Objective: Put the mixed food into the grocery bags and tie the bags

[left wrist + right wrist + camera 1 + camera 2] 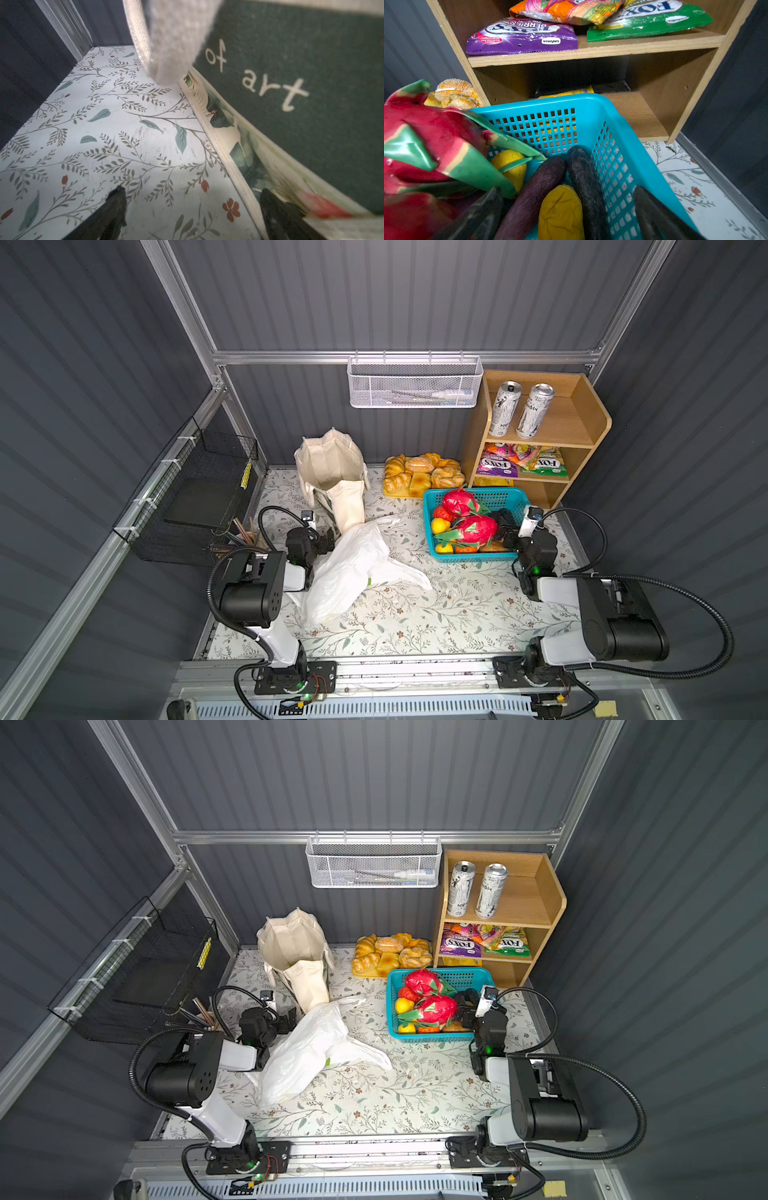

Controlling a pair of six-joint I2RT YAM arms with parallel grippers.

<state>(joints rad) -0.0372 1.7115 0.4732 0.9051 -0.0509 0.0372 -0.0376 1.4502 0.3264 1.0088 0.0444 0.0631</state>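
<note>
Pouch [521, 35]: purple, reads "FOX'S BERRIES", "SAVORIA"; on the shelf's [612, 47] middle board.
Tote [291, 83]: upright, green panel reads "of art".
Left claw [192, 199]: jaws apart beside the tote.
Right claw [566, 207]: jaws apart over the basket [591, 101].

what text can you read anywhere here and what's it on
"of art": green panel on the canvas tote
"FOX'S", "BERRIES", "SAVORIA": purple pouch
"FOX": green pouch, rest cut off
drink cans: black print too blurred
orange packet: print unreadable
</note>
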